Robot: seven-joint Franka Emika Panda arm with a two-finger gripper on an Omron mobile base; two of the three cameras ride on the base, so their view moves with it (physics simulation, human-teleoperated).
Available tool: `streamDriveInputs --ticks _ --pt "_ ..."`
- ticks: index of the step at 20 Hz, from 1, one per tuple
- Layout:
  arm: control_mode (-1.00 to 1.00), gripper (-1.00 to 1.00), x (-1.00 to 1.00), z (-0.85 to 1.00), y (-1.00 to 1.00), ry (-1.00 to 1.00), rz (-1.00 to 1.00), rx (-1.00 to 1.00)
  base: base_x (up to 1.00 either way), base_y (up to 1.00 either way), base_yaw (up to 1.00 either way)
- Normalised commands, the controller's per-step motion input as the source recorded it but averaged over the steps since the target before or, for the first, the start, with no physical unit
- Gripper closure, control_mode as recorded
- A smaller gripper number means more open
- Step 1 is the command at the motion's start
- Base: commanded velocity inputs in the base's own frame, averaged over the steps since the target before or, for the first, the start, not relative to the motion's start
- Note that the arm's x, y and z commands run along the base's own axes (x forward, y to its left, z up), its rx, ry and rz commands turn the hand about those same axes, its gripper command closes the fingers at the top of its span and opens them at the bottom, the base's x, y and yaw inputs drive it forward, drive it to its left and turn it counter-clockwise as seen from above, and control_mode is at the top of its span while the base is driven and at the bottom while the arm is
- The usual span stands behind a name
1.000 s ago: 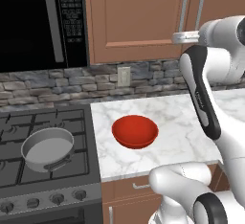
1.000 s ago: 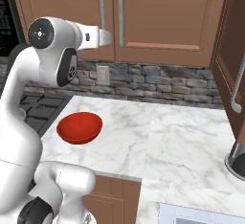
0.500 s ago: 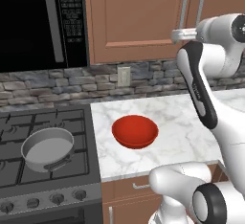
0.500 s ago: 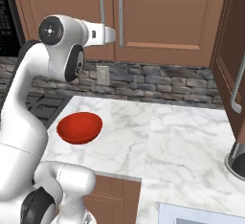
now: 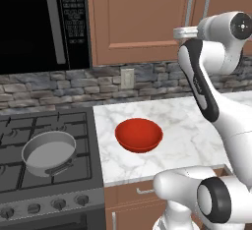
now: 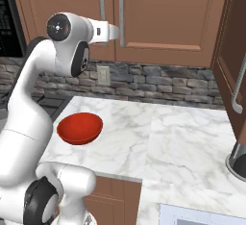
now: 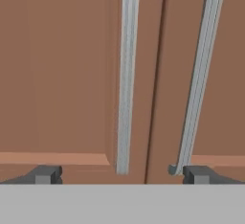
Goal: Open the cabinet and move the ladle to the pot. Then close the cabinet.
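A simulated kitchen: we see a white marble counter [image 5: 187, 121] running along a grey stone backsplash [image 6: 158, 82], with one pale wall outlet [image 5: 127, 78] set into the stone and one black gas stove [image 5: 29, 175] adjoining the counter's left end. Above hangs the cabinet [image 6: 158, 17], reddish-brown wood, its two panelled doors shut and meeting at a narrow seam, each with one long vertical silver bar handle, two handles [image 7: 125, 74] in all. One black microwave [image 5: 34, 22] is mounted to the left of the cabinet. We count one red bowl [image 5: 139, 134] on the marble near the stove side, and one pot [image 5: 49, 153], shallow grey metal with a pale interior, sitting on the stove's burners well apart from the bowl. Below the counter's front edge we see one small drawer with a short handle [image 5: 145, 190]. At the far right of the right base view stands a tall brown unit with one long silver handle [image 6: 239, 82], and one dark round vessel [image 6: 237, 160] rests at the counter's edge beneath it. The gripper [image 7: 119, 174] is raised to the cabinet front, its jaws spread wide and holding nothing; in the hand view the two dark fingertips [image 7: 47, 174] sit at either side, with the left door's handle between them and the right door's handle ending just by the right tip. We cannot tell whether either tip touches the wood.
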Motion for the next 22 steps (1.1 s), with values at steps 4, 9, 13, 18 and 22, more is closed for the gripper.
streamDriveInputs --ticks 4,9,13,18,22 --pt "-1.0 -1.0 0.31 0.0 0.0 0.0 0.0 0.0 0.0 0.0 0.0" --pt "-1.0 -1.0 0.28 0.0 0.0 0.0 0.0 0.0 0.0 0.0 0.0" --pt "-1.0 -1.0 0.28 0.0 0.0 -0.01 0.0 0.0 0.0 0.0 0.0" --pt "-1.0 -1.0 0.29 0.0 0.0 -0.02 0.0 0.0 0.0 0.0 0.0" --pt "-1.0 -1.0 0.32 0.0 0.0 -0.04 0.0 0.0 0.0 0.0 0.0"
